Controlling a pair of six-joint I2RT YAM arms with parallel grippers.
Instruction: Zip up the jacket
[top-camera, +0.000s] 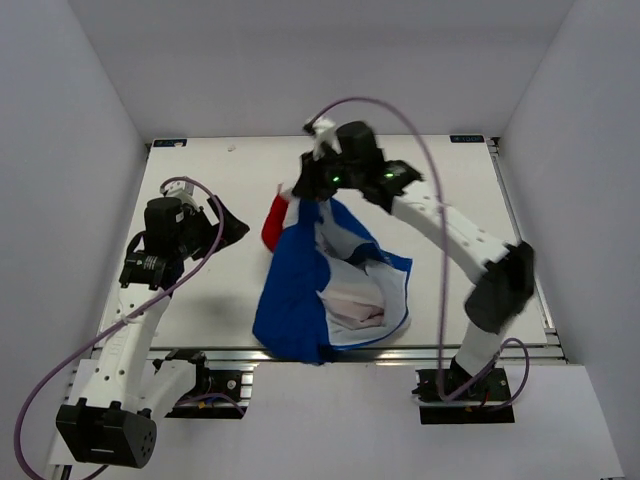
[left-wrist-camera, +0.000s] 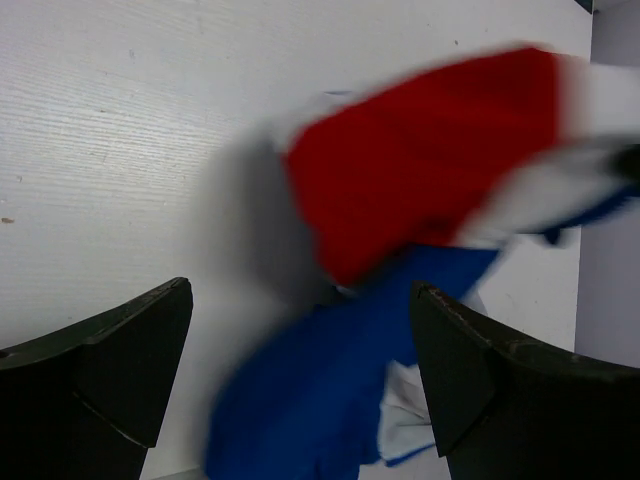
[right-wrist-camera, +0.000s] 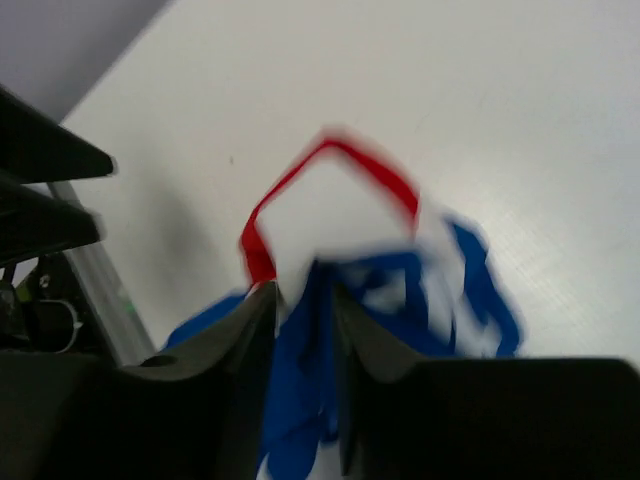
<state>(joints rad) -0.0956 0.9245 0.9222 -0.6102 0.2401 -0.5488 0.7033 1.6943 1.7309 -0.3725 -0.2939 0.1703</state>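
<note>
Right gripper (top-camera: 318, 185) is up at the far end of the jacket (top-camera: 300, 290), jaws slightly apart and opening with blue cloth between them in the right wrist view, so it is letting go of the jacket near the top; the garment trails down to the near edge of the bench (top-camera: 220, 170), partly lifted and twisted, red sleeve panel off to the left; the cloth is blurred in both wrist views. Left gripper (top-camera: 232, 225) hovers just left of the jacket, jaws spread wide and holding nothing, with the red and blue cloth beyond its fingertips. As for progress: the front lies open, pale lining showing; I cannot pick out the zipper pull or teeth; by my reading nothing is zipped yet, so laying it flat, finding the pull and running it up are all to come.
</note>
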